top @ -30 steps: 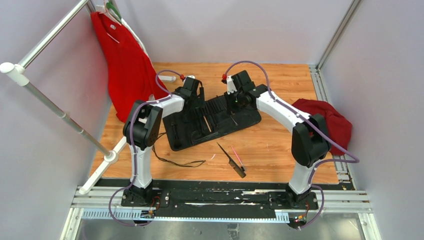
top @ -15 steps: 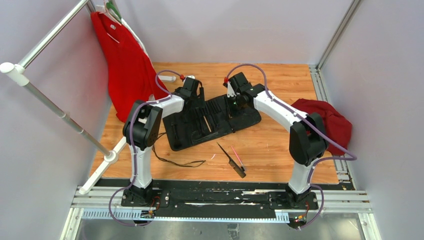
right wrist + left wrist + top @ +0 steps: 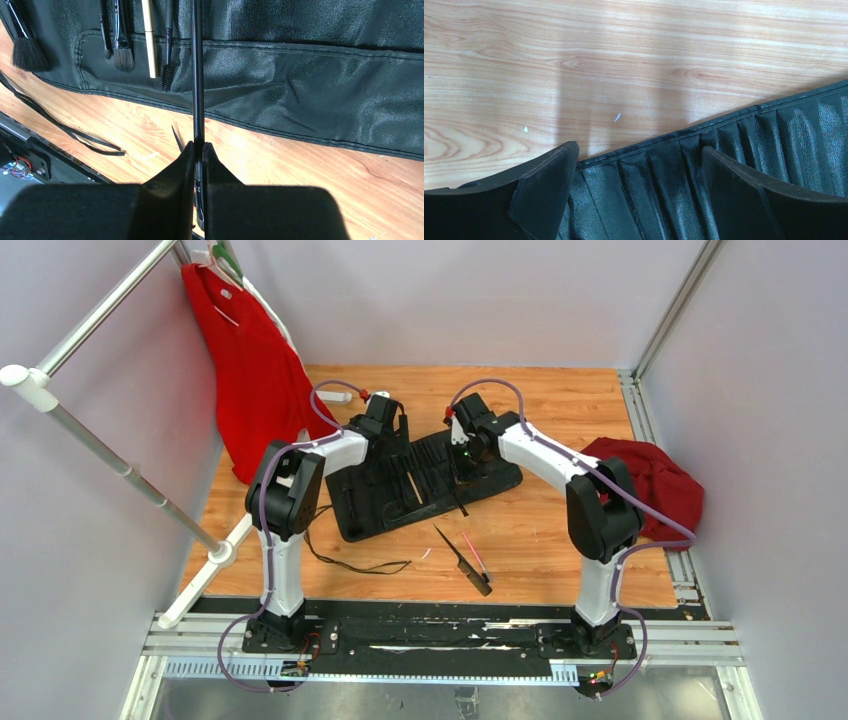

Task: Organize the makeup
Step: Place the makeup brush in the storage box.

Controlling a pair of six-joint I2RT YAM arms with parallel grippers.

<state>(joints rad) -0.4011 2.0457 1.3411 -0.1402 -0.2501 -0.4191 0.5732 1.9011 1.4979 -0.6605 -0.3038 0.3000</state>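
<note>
The black slotted case (image 3: 425, 480) lies open in the middle of the table. My right gripper (image 3: 463, 455) is over it, shut on a thin black brush (image 3: 198, 75) whose handle runs across the case's near edge (image 3: 300, 75). Several brushes sit in its slots: a fluffy one (image 3: 27, 50), a flat one (image 3: 122, 52), a cream stick (image 3: 148, 40) and a spoolie (image 3: 167, 75). My left gripper (image 3: 385, 435) is open just above the case's pleated far edge (image 3: 664, 190), holding nothing. A black comb-like tool (image 3: 462, 560) and a pink tool (image 3: 475, 555) lie on the wood near the front.
A thin black cord (image 3: 350, 565) loops on the wood at front left. A red shirt (image 3: 250, 370) hangs from a white rack (image 3: 100, 440) at the left. A red cloth (image 3: 655, 485) lies crumpled at the right edge.
My right gripper has moved nearer and lower over the case with the brush in it. The left arm has not moved.
</note>
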